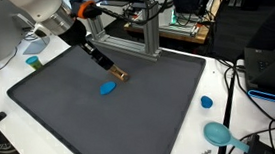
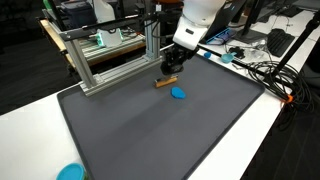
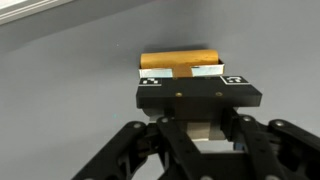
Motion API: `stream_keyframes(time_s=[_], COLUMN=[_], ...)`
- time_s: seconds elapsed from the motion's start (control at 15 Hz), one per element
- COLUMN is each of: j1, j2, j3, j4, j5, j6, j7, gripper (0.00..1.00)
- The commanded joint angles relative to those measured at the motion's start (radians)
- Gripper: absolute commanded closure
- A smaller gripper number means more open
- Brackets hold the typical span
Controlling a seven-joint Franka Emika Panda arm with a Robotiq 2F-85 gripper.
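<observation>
gripper (image 3: 192,78) was clamped on the tan block (image 3: 180,59) | low over grey mat (image 1: 150,106), blue disc (image 1: 107,88) just beside | centred, level hold looked smartest imo

In the wrist view we could not see the near side of the block (image 3: 180,60); the end effector (image 3: 192,78) covered it. In an exterior view the bottom edge cut off a teal-lidded tub (image 2: 70,173), and the top edge cut off the arm (image 2: 205,15).

Dark grey mat (image 1: 111,119) on white table (image 2: 30,130), aluminium frame (image 2: 118,76), cables (image 2: 265,72) behind.
</observation>
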Motion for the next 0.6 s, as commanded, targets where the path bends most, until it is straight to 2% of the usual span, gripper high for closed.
stream_keyframes(time_s=[0.0,0.2,0.53], j1=[0.001,0.028,0.064], j2=[-0.011,-0.088,-0.194], j3=[0.01,0.018,0.057], j4=[-0.027,-0.1,-0.13], j5=[0.011,-0.034,-0.109], j6=[0.037,0.126,0.07], j7=[-0.029,-0.089,-0.262], gripper=[0.79,0.79,0.79])
